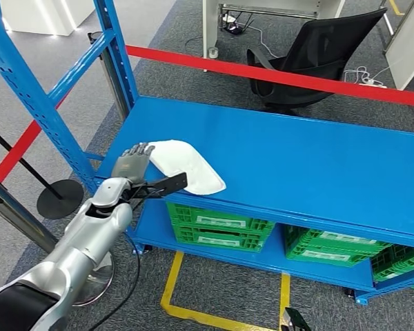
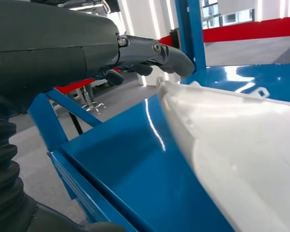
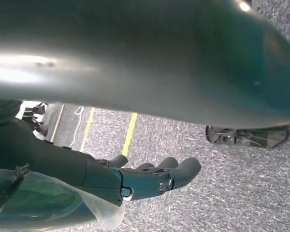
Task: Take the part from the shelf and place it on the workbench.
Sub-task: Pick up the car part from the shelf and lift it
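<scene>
Part: the white part (image 1: 186,172), flat with a curved edge, lies on the top deck of the blue shelf (image 1: 299,162), at about 9 o'clock in our head view, close to the deck's front edge
Left hand: our left hand (image 1: 132,163) reaches over the part's near end at 9 o'clock; fingers extended and laid flat on or just above the white surface; we cannot tell whether they have closed on it
Right hand: our right hand (image 3: 151,176) hangs low over the carpet, fingers loosely straight and apart, holding nothing
Progress: we judge the task at its start; the part is reached but not lifted; grasping, carrying and setting down on the workbench are left
Surface: glossy blue metal deck; green crates (image 1: 218,227) sit on the tier below, at 6 o'clock
Room: grey carpet (image 1: 231,289) with yellow floor tape (image 1: 194,314); a red barrier belt (image 1: 278,76) runs across at 12 o'clock; a black office chair (image 1: 312,55) stands beyond it at 1 o'clock
</scene>
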### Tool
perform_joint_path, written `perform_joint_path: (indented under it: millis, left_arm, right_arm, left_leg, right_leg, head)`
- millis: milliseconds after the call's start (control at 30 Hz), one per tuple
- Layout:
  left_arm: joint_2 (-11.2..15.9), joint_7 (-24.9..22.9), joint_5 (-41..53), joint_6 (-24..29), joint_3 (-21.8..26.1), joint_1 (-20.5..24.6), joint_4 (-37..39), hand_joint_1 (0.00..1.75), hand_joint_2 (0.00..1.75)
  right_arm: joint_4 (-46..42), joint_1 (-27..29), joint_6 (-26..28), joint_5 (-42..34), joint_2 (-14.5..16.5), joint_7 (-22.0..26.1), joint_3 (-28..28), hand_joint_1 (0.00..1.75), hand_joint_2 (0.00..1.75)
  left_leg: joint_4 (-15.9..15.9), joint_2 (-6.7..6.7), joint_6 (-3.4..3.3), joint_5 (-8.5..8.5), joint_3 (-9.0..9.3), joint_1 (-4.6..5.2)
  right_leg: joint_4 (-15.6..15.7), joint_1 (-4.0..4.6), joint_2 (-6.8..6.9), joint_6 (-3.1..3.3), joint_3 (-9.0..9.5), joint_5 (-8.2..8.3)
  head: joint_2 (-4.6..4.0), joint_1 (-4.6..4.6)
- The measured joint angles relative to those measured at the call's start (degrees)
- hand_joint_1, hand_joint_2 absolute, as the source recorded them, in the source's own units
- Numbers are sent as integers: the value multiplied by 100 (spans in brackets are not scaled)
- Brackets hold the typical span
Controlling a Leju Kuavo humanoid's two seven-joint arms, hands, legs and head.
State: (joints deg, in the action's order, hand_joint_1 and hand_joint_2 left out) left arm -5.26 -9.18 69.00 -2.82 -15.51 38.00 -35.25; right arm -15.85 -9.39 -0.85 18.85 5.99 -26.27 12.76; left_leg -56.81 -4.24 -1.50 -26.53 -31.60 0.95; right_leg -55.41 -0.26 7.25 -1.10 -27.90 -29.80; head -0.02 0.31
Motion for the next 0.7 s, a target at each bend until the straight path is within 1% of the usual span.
perform_joint_path:
  millis: [267,700]
  left_arm:
    - [89,19,5,38,116,142,188,0,175]
    - [85,150,143,148,137,154,251,0,175]
  right_arm:
    - [0,18,-18,35,5,0,0,0,0]
    - [2,28,-27,108,30,0,2,0,0]
  left_leg:
    - [0,0,0,0,0,1]
    - [0,0,0,0,0,1]
  right_leg:
    - [-1,-1,0,0,0,0]
    - [-1,-1,0,0,-1,0]
  head:
    - [0,0]
    - [0,0]
